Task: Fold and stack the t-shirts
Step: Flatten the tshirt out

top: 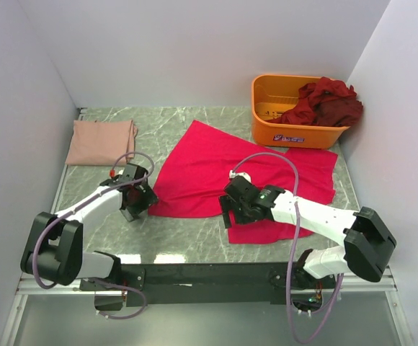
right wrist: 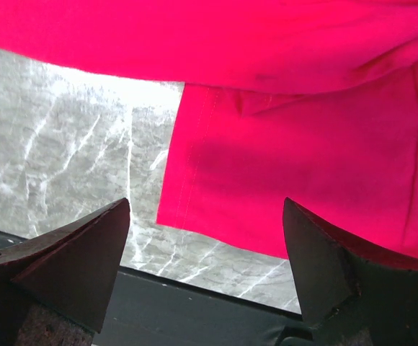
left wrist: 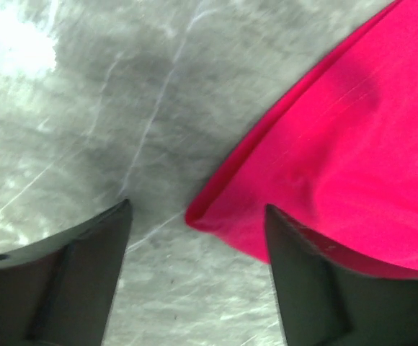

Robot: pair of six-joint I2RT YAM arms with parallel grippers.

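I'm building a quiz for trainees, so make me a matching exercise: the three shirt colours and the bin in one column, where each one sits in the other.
1 bright red t-shirt
2 pale pink t-shirt
3 maroon t-shirts
4 orange bin

A folded, far left of the table
B far right corner of the table
C heaped inside the bin
D spread out mid-table

Pairs: 1-D, 2-A, 3-C, 4-B

Bright red t-shirt (top: 223, 169): spread open, rumpled, mid-bench (top: 187, 236) | pale pink t-shirt (top: 99, 142): folded flat, far left | maroon t-shirts (top: 328, 102): crumpled heap in orange bin (top: 268, 97)
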